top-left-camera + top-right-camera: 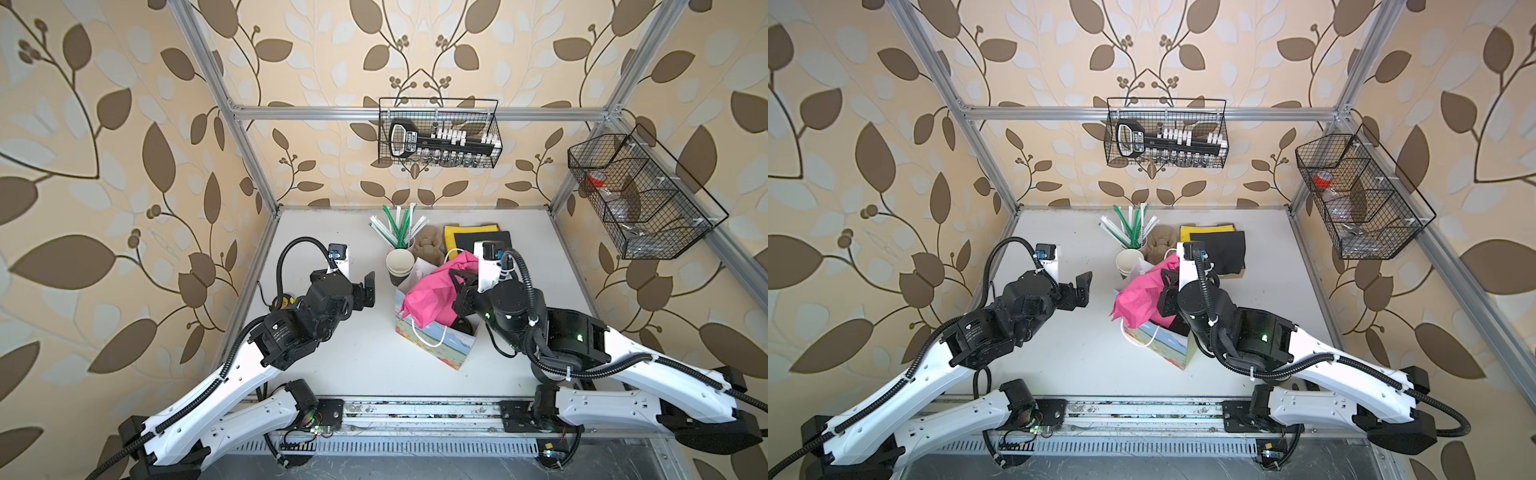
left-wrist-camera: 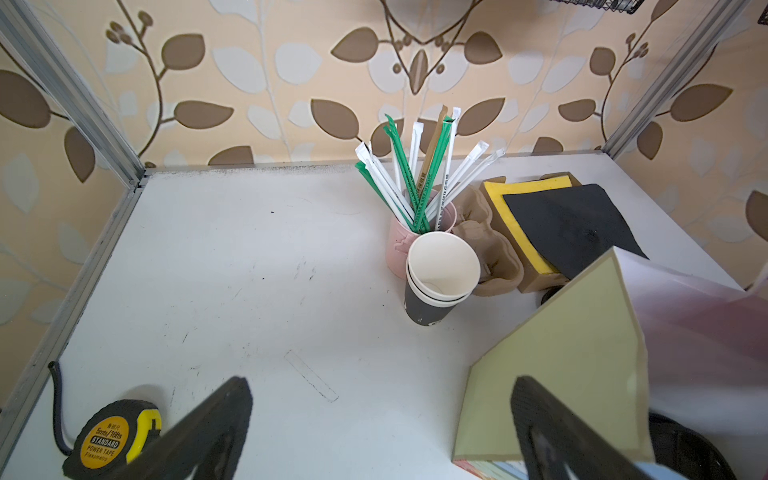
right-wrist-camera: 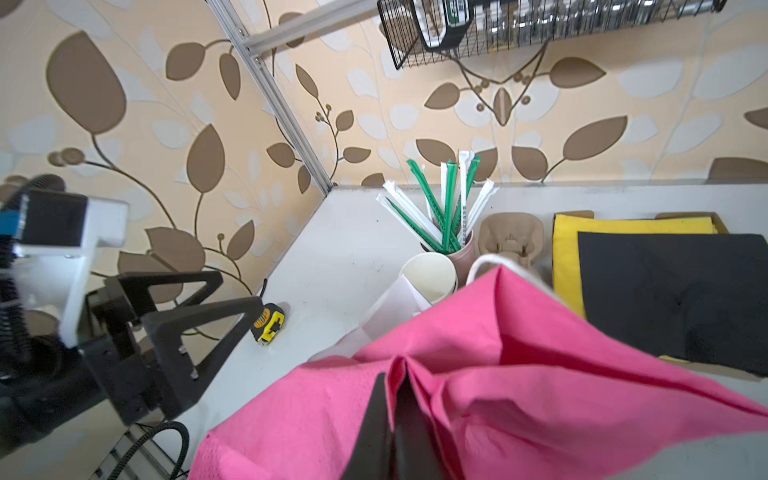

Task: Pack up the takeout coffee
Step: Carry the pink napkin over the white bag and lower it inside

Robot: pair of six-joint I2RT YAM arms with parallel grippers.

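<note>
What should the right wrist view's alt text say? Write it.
Shut right gripper pinches pink tissue paper filling the foreground. Behind stand straws, stacked paper cups and a black sheet; the open left gripper is beside a tape measure.

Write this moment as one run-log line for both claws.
left claw: open, empty | right claw: shut on pink tissue paper | pink tissue paper: over gift bag

Wrapped straws (image 1: 399, 226) in a pink holder (image 2: 398, 245) stand at the table's (image 1: 353, 365) twelve o'clock, with stacked cups (image 1: 400, 264) at the holder's six and a cardboard carrier (image 1: 430, 247) at its three. A black sheet (image 1: 482, 242) overlies a yellow sheet (image 1: 457, 228) at one. A tape measure (image 1: 283, 302) lies at nine, and pink tissue paper (image 1: 428, 299) is near centre.
</note>
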